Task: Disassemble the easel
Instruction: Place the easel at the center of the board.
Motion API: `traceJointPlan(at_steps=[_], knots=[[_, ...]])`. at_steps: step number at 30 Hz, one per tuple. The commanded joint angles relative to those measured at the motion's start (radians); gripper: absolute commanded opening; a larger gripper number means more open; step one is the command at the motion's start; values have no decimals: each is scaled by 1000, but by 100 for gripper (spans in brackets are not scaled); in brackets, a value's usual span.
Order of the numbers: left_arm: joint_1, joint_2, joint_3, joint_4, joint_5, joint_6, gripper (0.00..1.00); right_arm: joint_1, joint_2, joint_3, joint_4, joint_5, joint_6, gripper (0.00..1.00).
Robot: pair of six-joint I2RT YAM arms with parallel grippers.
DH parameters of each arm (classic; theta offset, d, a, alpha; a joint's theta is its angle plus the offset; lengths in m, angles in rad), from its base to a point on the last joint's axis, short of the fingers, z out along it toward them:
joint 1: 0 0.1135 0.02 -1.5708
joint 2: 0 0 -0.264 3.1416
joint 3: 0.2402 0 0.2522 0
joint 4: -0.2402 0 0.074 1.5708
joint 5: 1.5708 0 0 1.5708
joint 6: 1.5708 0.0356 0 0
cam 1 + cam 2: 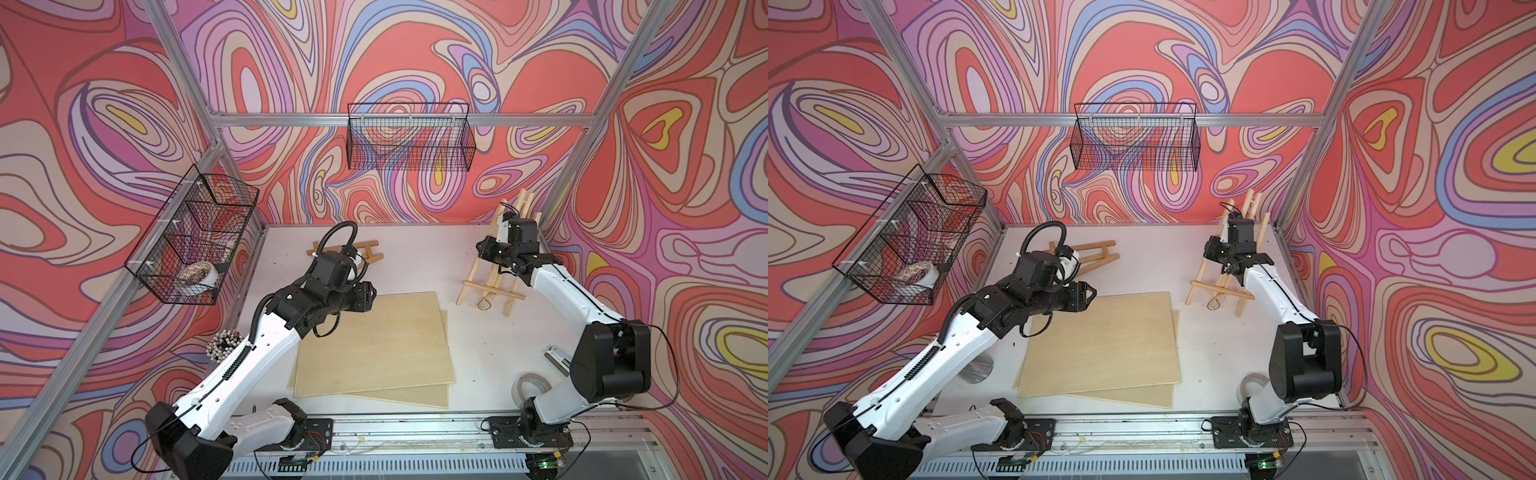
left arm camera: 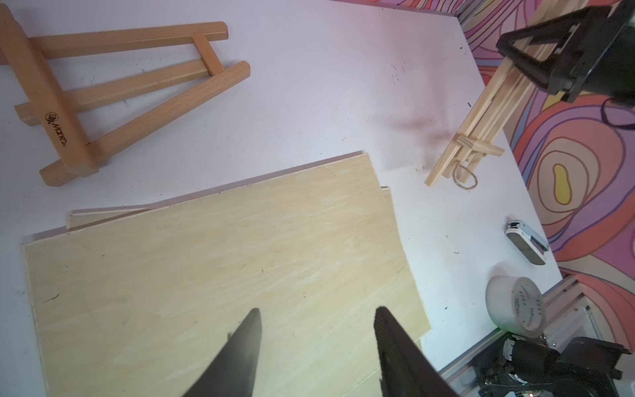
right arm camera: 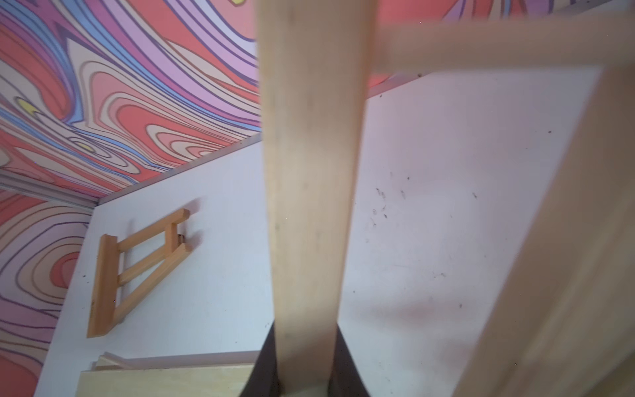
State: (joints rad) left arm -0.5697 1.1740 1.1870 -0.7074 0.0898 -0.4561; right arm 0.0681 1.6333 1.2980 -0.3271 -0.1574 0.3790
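Far right on the bench (image 1: 415, 257), right pincer (image 3: 305, 357) clamps the tilted easel (image 1: 492, 289); left pincer (image 2: 316, 311) half-open, empty. Next, probably: fold it.

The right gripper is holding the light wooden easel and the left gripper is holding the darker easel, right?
Not quite. The left gripper holds nothing: the left wrist view shows its jaws open above the plywood boards, with the darker easel lying apart on the table. The right gripper does hold the light wooden easel.

light: bright, even | shadows: faint | blur: easel (image 3: 309, 172) near right wrist
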Motion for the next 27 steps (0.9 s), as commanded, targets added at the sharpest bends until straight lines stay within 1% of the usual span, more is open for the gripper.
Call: traceJointPlan(at_steps=[1, 3, 7, 10, 12, 21, 26, 27], knots=[[12, 48, -15, 19, 72, 16, 54, -20, 82, 96, -100, 74, -65, 0], [24, 70, -3, -6, 98, 15, 54, -24, 168, 179, -138, 65, -70, 0], [41, 49, -9, -20, 91, 10, 56, -25, 360, 367, -233, 31, -67, 0], [44, 11, -22, -6, 101, 11, 61, -24, 480, 467, -264, 1, -49, 0], [44, -11, -29, -1, 102, 16, 65, -25, 542, 502, -260, 4, -30, 0], [52, -46, -32, 2, 113, 12, 68, -24, 736, 638, -248, -10, 22, 0], [56, -56, -33, 3, 106, 13, 70, -24, 802, 667, -234, -19, 45, 0], [55, -59, -33, 3, 106, 14, 70, -24, 807, 664, -227, -19, 54, 3]])
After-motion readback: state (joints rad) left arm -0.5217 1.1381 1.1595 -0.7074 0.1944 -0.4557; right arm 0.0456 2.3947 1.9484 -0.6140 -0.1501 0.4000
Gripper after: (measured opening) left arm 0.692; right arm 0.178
